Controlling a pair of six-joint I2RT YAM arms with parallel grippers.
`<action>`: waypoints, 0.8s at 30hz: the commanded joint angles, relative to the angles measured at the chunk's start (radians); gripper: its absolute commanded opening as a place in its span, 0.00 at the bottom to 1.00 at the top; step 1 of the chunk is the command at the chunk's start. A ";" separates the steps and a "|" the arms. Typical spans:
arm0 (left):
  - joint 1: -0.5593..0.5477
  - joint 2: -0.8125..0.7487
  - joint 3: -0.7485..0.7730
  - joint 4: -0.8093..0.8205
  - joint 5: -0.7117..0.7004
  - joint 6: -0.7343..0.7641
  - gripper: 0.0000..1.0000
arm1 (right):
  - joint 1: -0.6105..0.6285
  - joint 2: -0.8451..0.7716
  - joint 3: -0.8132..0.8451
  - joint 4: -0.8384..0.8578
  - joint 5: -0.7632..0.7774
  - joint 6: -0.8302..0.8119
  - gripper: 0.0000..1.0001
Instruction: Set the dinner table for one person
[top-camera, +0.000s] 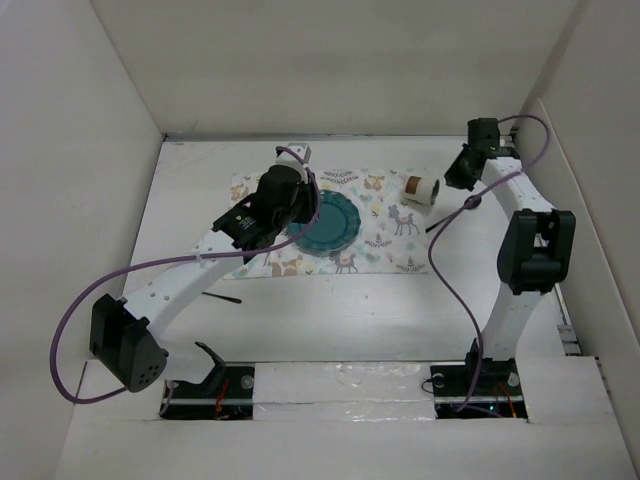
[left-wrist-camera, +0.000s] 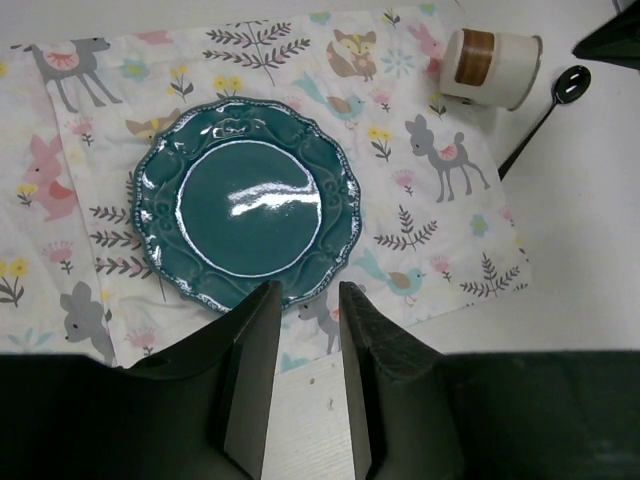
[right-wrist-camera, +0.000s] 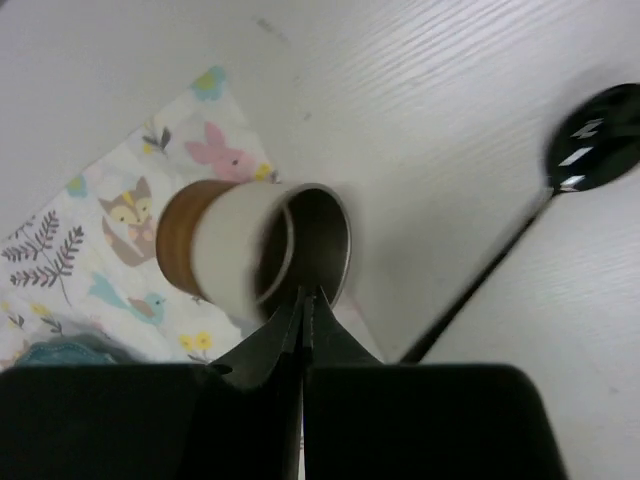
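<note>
Underneath everything lies the dinner table (top-camera: 330, 305), a flat white top walled by white panels, with both arms bolted at its near edge. A cloth placemat (top-camera: 392, 250) printed with deer, foxes, birds and leaves covers its middle.

Near the middle of the placemat sits a teal plate (top-camera: 325, 222) with a scalloped, raised rim. It is upright and flat, and its well shows only a patch of glare. The left gripper (left-wrist-camera: 305, 290) hangs above the plate's near-left side. Its two dark fingers are parted a little, and only the cloth and tabletop show in the gap, so it grips nothing.

At the far right corner of the placemat a white cup (top-camera: 421, 190) with a brown band near its base lies tipped on its side. The banded end is over the cloth and the mouth reaches out over bare table. From the right wrist view the mouth faces the camera and shows a dark inner wall. The picture is blurred, so I cannot tell more about the inside. The right gripper (right-wrist-camera: 303, 302) is above and just before that mouth, its fingers pressed together with nothing between them.

A black spoon (left-wrist-camera: 571, 84) rests on bare table just right of the cup, with its bowl at the far end. A thin dark item (top-camera: 222, 297), too small to identify, lies on the table near the placemat's near-left corner.
</note>
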 joint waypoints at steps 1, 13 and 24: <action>-0.002 0.000 0.013 0.047 0.025 0.012 0.27 | -0.062 -0.088 -0.132 0.067 0.069 -0.009 0.00; -0.002 0.001 0.005 0.063 0.049 0.026 0.10 | -0.075 -0.148 -0.275 0.136 0.013 -0.038 0.34; -0.002 -0.015 -0.024 0.058 0.057 0.012 0.11 | -0.166 -0.298 -0.468 0.409 -0.220 0.019 0.35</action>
